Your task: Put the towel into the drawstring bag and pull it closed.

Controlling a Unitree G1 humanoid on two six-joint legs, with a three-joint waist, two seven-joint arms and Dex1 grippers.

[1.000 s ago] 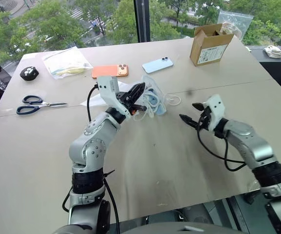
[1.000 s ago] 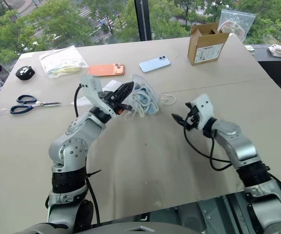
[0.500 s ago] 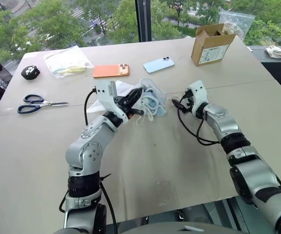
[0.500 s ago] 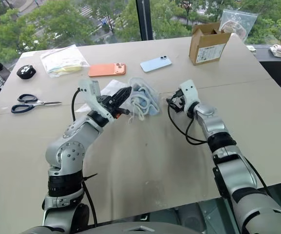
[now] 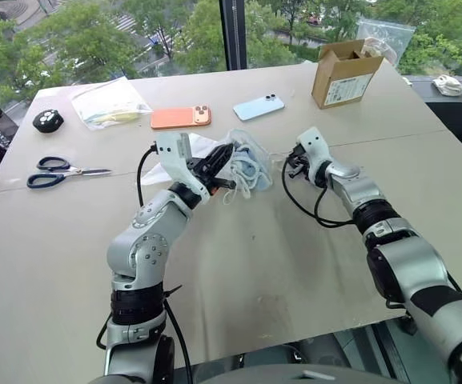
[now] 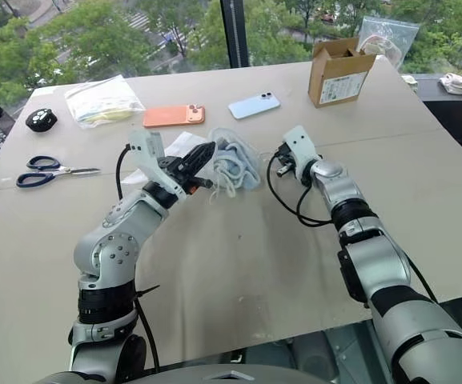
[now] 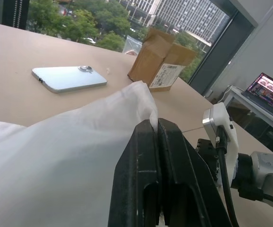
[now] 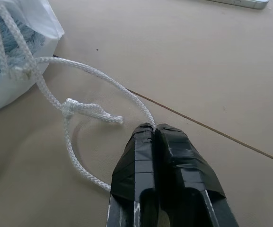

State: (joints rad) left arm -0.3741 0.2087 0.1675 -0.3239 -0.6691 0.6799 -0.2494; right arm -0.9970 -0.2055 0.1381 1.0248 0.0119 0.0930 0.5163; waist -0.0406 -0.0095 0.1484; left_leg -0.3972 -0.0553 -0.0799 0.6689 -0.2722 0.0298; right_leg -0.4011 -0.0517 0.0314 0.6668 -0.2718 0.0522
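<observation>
Drawstring bag pinched by left fingers; right fingers clamp its cord.

Bright, even daylight from the windows; soft shadows, sharp focus.

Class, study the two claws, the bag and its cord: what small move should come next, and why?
Probably the right claw should draw the cord away from the drawstring bag. It is shut on the cord loop, the left claw is shut on the bag's fabric, and the towel already shows inside, so pulling should gather the mouth.
</observation>
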